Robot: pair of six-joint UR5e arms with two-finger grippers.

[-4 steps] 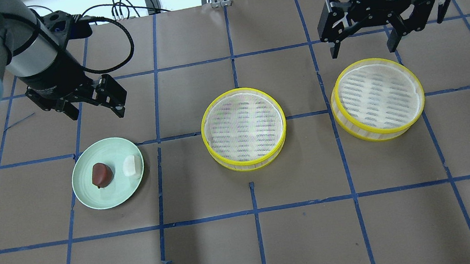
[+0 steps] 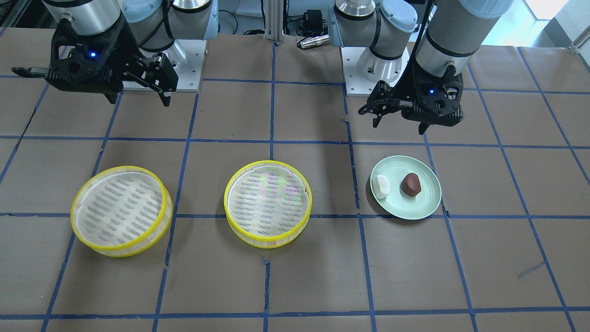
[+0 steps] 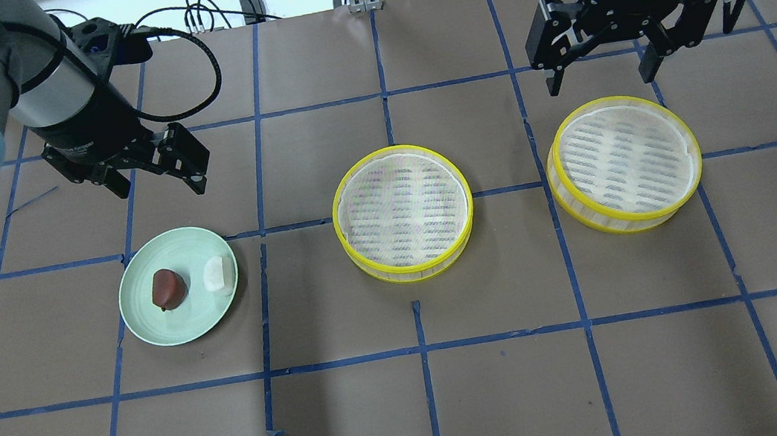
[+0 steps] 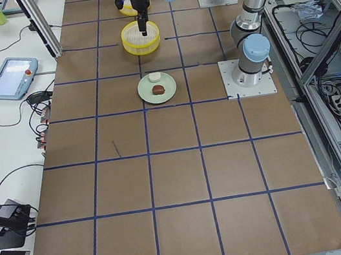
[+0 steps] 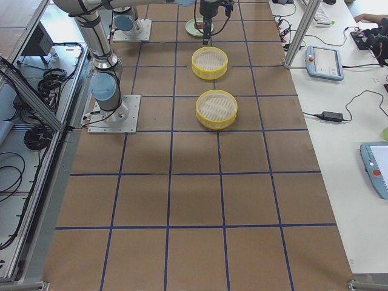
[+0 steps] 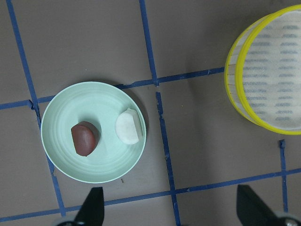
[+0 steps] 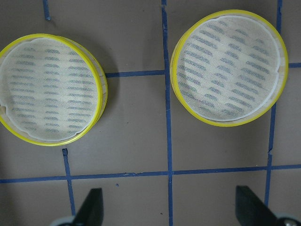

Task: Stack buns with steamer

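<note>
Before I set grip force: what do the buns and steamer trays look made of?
White bun: matte, chalky, perhaps dough or foam. Reddish-brown bun: smooth with slight sheen, likely plastic or rubber. Steamer trays: glossy yellow rims suggest plastic; pale slatted floor, material unclear.

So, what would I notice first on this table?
Two round yellow-rimmed mesh steamer trays stand out: the middle tray and the right tray, both empty. On the left, a pale green plate holds a blocky reddish-brown bun and a rounded white bun. The open left claw hovers beyond the plate, the open right claw beyond the right tray.
</note>
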